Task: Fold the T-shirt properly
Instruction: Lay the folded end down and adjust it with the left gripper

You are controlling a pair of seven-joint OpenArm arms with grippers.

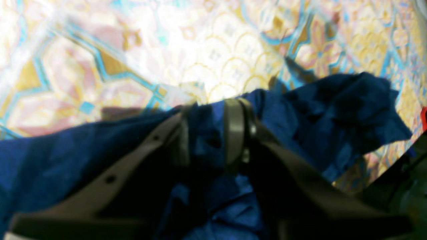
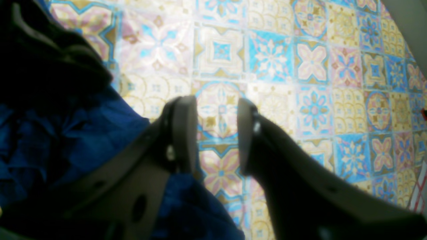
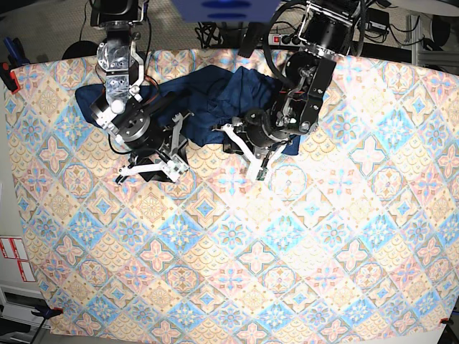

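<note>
the shirt lies crumpled in a dark blue heap at the upper middle of the base view, stretching from the upper left near one arm across to the other arm, on top of the patterned tablecloth that fills the rest of that frame.

the left gripper sits at the centre of its wrist view, low in the frame, with its jaws drawn close on a bunched fold of the shirt. blue cloth fills the narrow gap between the two fingers and spills out to the left and to the right, where a rumpled flap reaches toward the right edge. the tablecloth shows bright and blurred across the upper half. in the base view this gripper is at the lower edge of the heap, right of centre.

the right gripper has its jaws apart, and the tablecloth shows through the gap between the fingers, with some of the shirt in the lower part of the gap. the shirt lies at the left and lower left of that view, behind and beside the left finger; whether it touches the finger is unclear. in the base view this gripper is at the upper left, just below the left end of the shirt.
</note>
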